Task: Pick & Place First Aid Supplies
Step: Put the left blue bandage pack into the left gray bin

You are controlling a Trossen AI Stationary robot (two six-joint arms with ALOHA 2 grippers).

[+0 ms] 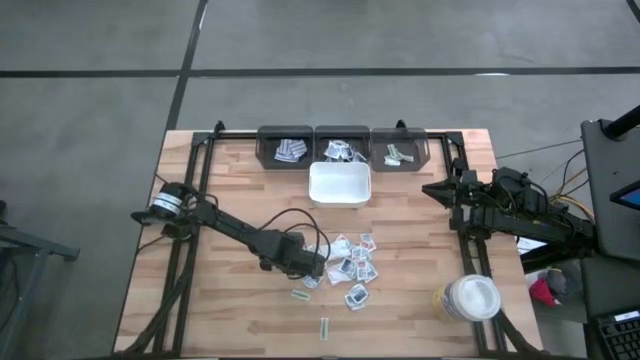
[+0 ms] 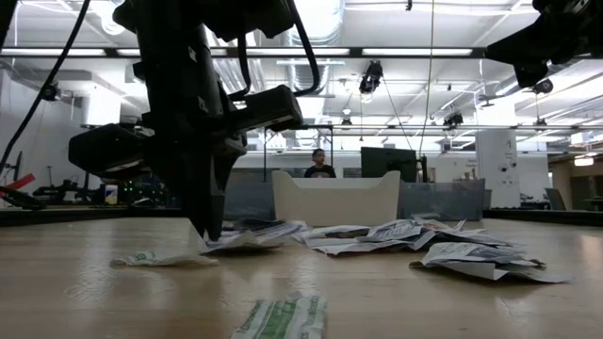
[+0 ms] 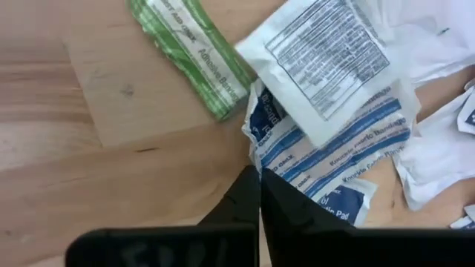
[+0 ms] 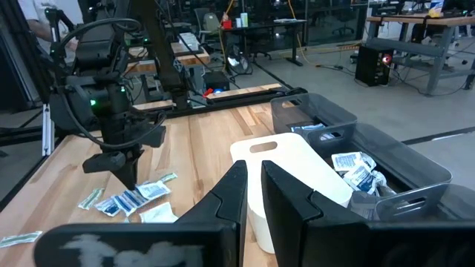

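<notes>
The left gripper (image 1: 318, 272), fingers pressed together, pinches the edge of a blue-striped packet (image 3: 326, 159) at the left rim of the scattered first aid supplies (image 1: 352, 262) mid-table; a green-printed strip (image 3: 189, 52) lies just beside it. The right gripper (image 1: 432, 189) waits, nearly closed and empty, near the white tray (image 1: 340, 184) and grey bins (image 1: 342, 145); a white-lidded jar (image 1: 468, 298) stands well apart.

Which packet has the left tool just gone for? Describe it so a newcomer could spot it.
Start at the white tray mid-table, then drop to the heap of packets nearer the front edge. The left tool is shut at the heap's left rim on a blue-striped bandage packet; beside it lies a green-printed strip.
</notes>
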